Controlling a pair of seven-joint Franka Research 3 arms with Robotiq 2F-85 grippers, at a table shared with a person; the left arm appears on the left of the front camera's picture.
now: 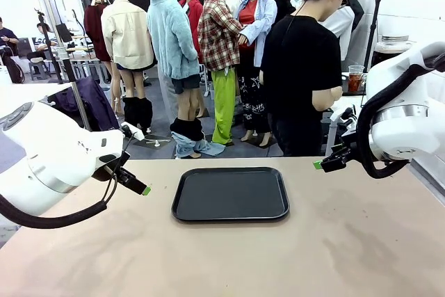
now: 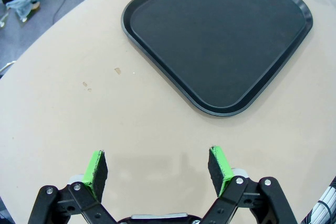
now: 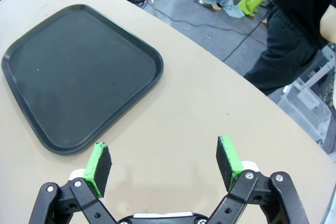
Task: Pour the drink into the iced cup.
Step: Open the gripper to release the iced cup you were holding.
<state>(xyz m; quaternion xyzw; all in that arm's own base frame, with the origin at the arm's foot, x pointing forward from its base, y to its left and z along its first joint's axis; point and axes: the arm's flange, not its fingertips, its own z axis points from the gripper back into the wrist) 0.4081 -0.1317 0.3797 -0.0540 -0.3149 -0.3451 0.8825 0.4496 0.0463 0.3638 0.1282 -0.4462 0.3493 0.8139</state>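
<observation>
Two grippers, left gripper point(image 2: 157, 169) and right gripper point(image 3: 164, 169), gape apart flanking a bare black tray point(image 1: 230, 195).

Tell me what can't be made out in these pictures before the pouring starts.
- Front view: the person's hands, hidden by their turned body, so what they handle is unknown.
- Front view: a clear plastic cup of reddish liquid on a far side table, too small to tell ice or lid.
- Front view: the left gripper and right gripper, seen too side-on to tell their gap; the wrist views show both open and empty.
</observation>
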